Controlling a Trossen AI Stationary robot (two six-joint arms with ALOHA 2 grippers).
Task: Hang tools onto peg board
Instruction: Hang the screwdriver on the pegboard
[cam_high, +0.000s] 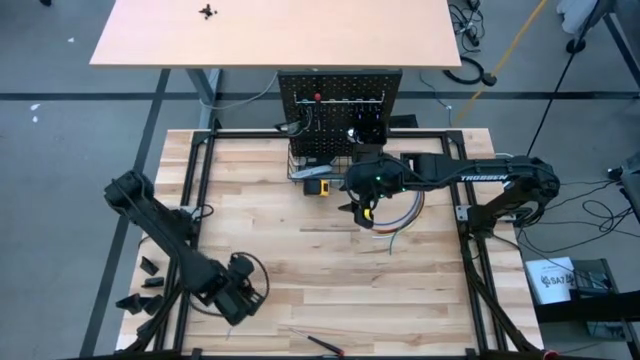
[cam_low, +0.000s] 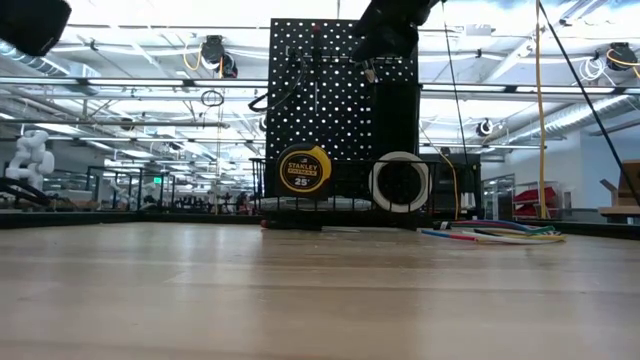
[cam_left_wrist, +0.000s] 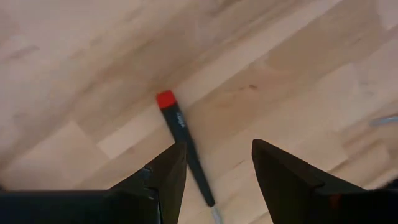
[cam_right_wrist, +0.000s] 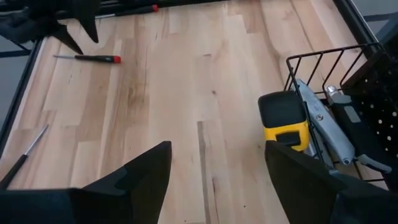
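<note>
The black peg board (cam_high: 340, 100) stands upright at the table's far middle, with a wire basket (cam_right_wrist: 323, 68) at its foot holding grey tools (cam_right_wrist: 323, 124). A yellow tape measure (cam_right_wrist: 285, 118) hangs on the front of the basket, and it also shows in the low view (cam_low: 303, 168) next to a white tape roll (cam_low: 400, 182). My right gripper (cam_high: 362, 205) hovers open and empty in front of the board. My left gripper (cam_high: 245, 295) is open at the near left, above a red-and-black screwdriver (cam_left_wrist: 183, 146) lying flat on the table.
A bundle of coloured wires (cam_low: 490, 233) lies on the table to the right of the board. Two other screwdrivers lie on the near half of the table. A black frame (cam_high: 200, 190) rims the tabletop.
</note>
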